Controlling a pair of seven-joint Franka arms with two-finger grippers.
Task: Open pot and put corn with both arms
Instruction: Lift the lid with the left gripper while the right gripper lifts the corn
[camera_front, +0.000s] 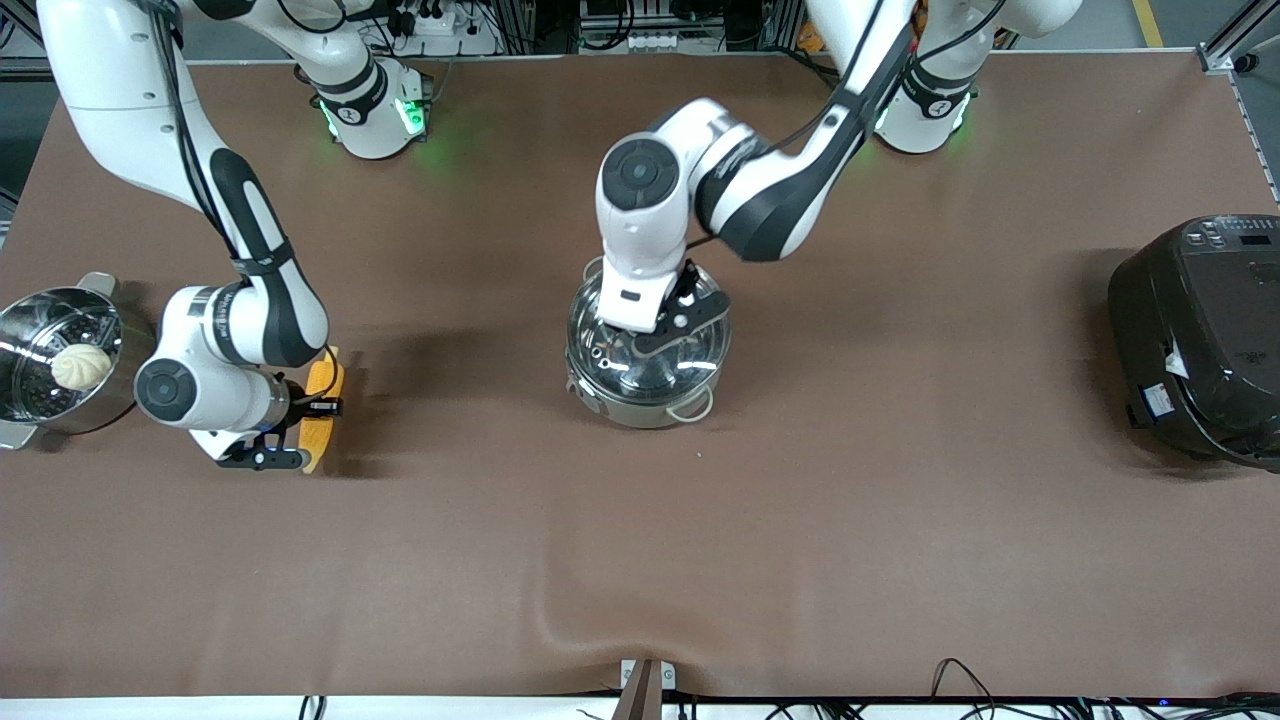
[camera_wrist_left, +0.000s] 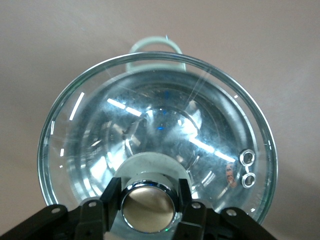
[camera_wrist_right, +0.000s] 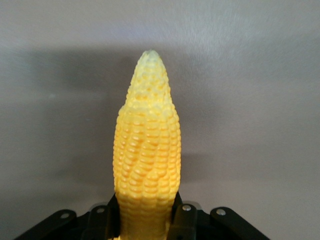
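Note:
The steel pot (camera_front: 648, 385) stands mid-table with its clear glass lid (camera_front: 700, 335) held just above it. My left gripper (camera_front: 665, 322) is right over the lid. In the left wrist view its fingers (camera_wrist_left: 111, 197) press both sides of the tan knob (camera_wrist_left: 148, 209), and a grey pot handle (camera_wrist_left: 155, 47) shows past the lid (camera_wrist_left: 150, 125). My right gripper (camera_front: 308, 420) is low over the table toward the right arm's end, shut on the thick end of the yellow corn (camera_front: 325, 385). In the right wrist view the corn (camera_wrist_right: 147, 150) points its tapered tip away from the gripper (camera_wrist_right: 147, 212).
A steel steamer pot (camera_front: 30, 330) holding a white bun (camera_front: 80, 367) stands at the right arm's end of the table, close to the right arm's wrist. A big black cooker (camera_front: 1200, 340) sits at the left arm's end. Brown cloth covers the table.

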